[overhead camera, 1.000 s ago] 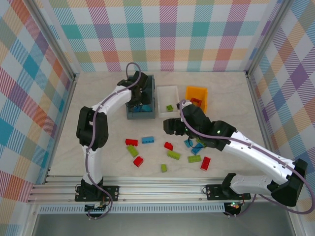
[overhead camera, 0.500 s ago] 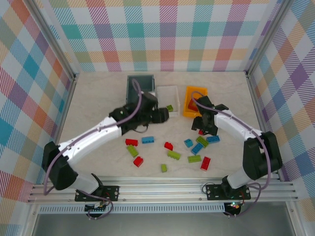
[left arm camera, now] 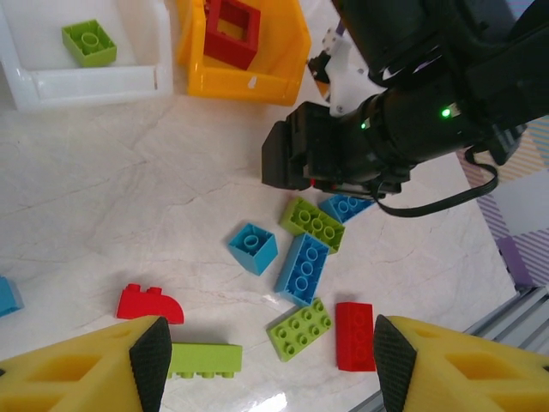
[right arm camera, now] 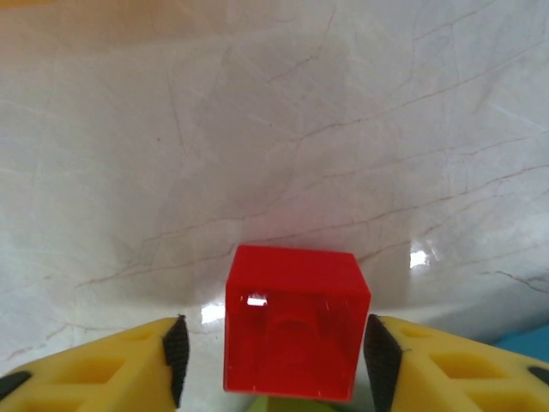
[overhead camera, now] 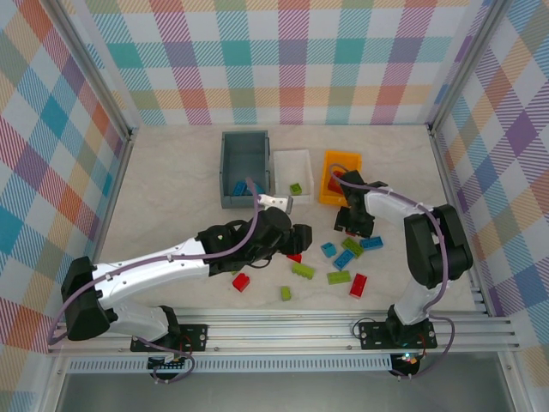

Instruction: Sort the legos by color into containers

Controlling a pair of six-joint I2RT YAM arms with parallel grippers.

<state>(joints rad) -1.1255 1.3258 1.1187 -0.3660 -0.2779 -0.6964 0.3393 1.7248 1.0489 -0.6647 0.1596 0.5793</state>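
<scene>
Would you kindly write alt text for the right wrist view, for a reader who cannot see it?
A red lego sits on the pale marbled table, straddled by the right gripper. Its yellow, black-padded fingers stand on either side, with a gap visible on one side.

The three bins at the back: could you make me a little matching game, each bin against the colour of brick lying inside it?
Bins:
1. grey-blue bin
2. white bin
3. orange bin

Inside:
A. red brick
B. blue brick
C. green brick

Pairs: 1-B, 2-C, 3-A.
</scene>
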